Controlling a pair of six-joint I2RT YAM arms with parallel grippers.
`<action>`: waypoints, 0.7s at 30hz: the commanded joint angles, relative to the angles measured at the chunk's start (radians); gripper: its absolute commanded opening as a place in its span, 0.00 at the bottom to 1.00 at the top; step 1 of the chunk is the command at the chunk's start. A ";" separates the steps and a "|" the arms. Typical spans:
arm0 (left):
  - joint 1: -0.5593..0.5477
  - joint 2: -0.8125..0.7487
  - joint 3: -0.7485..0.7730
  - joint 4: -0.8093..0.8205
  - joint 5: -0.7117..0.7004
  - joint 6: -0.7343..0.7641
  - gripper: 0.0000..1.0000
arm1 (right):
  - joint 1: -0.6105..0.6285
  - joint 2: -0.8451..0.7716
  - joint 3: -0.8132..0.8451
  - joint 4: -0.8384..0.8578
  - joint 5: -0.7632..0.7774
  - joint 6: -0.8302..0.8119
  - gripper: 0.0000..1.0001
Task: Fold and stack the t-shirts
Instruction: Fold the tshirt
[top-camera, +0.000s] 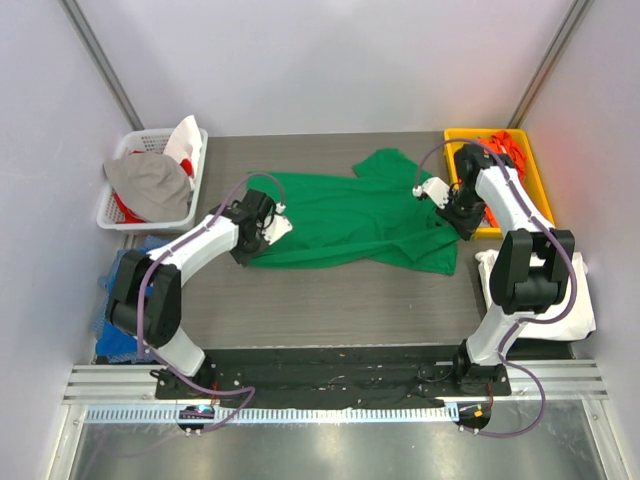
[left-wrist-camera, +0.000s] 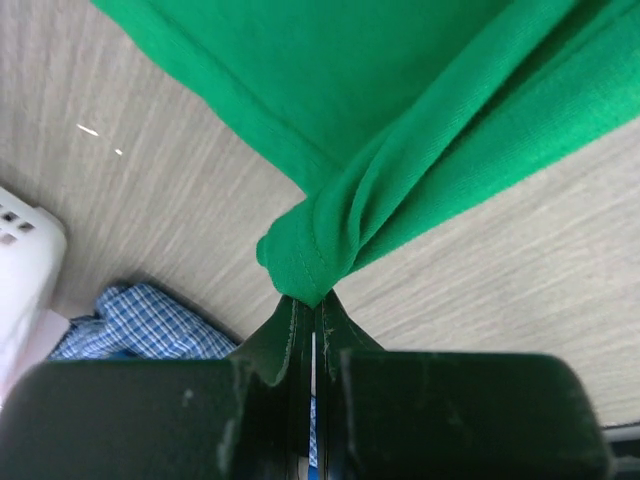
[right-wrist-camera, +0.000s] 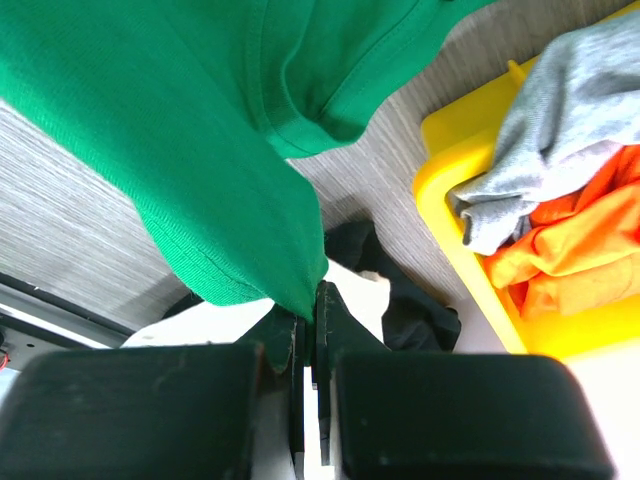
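Note:
The bright green t-shirt (top-camera: 350, 215) lies stretched across the middle of the table, creased along its near side. My left gripper (top-camera: 262, 228) is shut on its bunched left hem; in the left wrist view the green fold (left-wrist-camera: 310, 255) runs straight into the closed gripper (left-wrist-camera: 312, 300). At the shirt's right edge, my right gripper (top-camera: 447, 212) is shut on the fabric. The right wrist view shows green cloth (right-wrist-camera: 180, 130) hanging from that closed gripper (right-wrist-camera: 310, 300). An orange t-shirt (top-camera: 510, 148) sits crumpled in the yellow bin (top-camera: 535, 185).
A white basket (top-camera: 112, 215) at the back left holds grey, white and red garments. Blue checked cloth (left-wrist-camera: 150, 320) lies beside the left arm. A grey garment (right-wrist-camera: 560, 110) tops the yellow bin (right-wrist-camera: 470, 270). White cloth (top-camera: 580, 300) and a black cloth (right-wrist-camera: 410, 300) lie at the right.

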 joint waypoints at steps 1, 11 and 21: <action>0.000 0.031 0.076 0.036 -0.043 0.032 0.00 | -0.008 0.000 0.066 -0.008 -0.005 -0.009 0.01; 0.009 0.135 0.268 0.027 -0.084 0.066 0.00 | -0.008 0.090 0.172 -0.026 -0.045 0.000 0.01; 0.055 0.185 0.316 0.036 -0.100 0.109 0.00 | -0.006 0.177 0.266 -0.025 -0.054 0.012 0.01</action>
